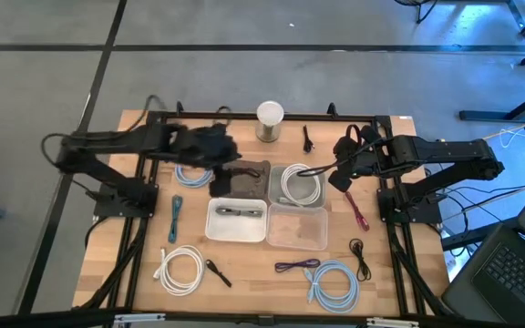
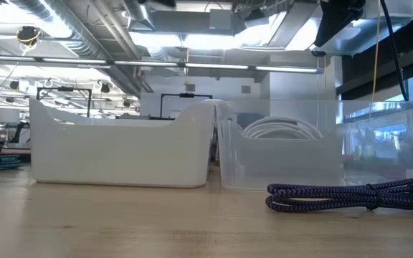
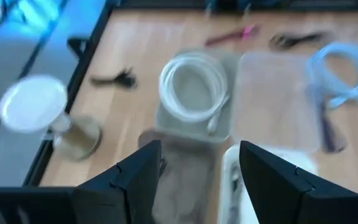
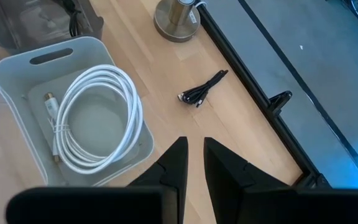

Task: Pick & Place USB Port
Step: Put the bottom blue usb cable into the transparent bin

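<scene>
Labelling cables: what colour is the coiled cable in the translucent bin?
White coiled cable; right wrist view shows it best.

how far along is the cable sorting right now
Partly done: a white coiled cable lies in the clear bin, and a cable sits in the white bin. Nothing is in hand: the left gripper hangs open above the dark bin, and the right gripper is empty. Several cables remain on the table, including the purple cable.
</scene>
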Robot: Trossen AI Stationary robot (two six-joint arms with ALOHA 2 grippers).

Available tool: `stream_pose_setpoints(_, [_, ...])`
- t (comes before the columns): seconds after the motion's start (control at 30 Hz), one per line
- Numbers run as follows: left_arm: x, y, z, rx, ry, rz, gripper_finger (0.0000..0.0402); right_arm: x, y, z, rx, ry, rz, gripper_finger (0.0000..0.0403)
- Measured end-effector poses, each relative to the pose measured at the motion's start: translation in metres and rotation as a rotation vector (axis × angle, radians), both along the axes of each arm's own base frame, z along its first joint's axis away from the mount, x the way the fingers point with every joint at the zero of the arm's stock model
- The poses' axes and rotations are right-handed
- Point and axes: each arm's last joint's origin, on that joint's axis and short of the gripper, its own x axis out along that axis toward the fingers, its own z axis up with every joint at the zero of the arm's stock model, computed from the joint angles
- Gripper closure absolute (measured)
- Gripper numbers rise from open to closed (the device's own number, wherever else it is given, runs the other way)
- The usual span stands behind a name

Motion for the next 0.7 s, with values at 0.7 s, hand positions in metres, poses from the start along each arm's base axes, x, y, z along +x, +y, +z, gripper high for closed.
stream_pose_setpoints(0.7, [-0.019,-0.078,-0.058,-0.098,-0.135,0.023,0.0193,-0.001,0.0,0.0,-0.001,0.009,-0.001,0.0348])
